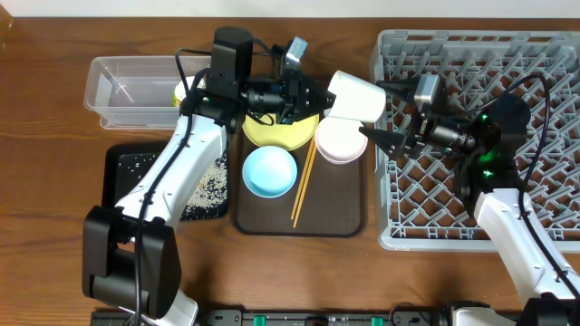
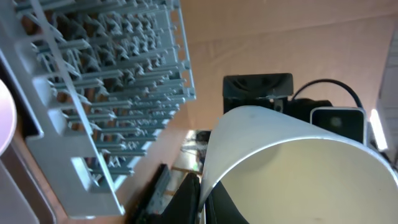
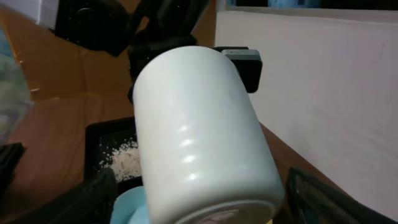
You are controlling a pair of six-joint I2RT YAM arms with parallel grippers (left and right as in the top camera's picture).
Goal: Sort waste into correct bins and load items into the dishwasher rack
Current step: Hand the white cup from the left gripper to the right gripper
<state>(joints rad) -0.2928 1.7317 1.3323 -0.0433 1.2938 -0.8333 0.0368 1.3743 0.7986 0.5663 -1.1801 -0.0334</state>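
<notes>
Zero items occupy the rack (image 1: 471, 54). My left pincer (image 1: 319, 96) pinches the cup (image 1: 355, 96) at 12 o'clock of the pinkish bowl (image 1: 340, 141); my right pincer (image 1: 377, 111) stands spread at the cup's 3 o'clock. Both plate (image 1: 272, 138) and chopsticks (image 1: 304, 181) remain unloaded.

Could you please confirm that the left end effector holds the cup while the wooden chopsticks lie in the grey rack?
Not quite: the overhead view shows the wooden chopsticks lying on the brown serving tray, beside the light blue bowl, not in the grey rack. The left end effector does hold the cup.
</notes>
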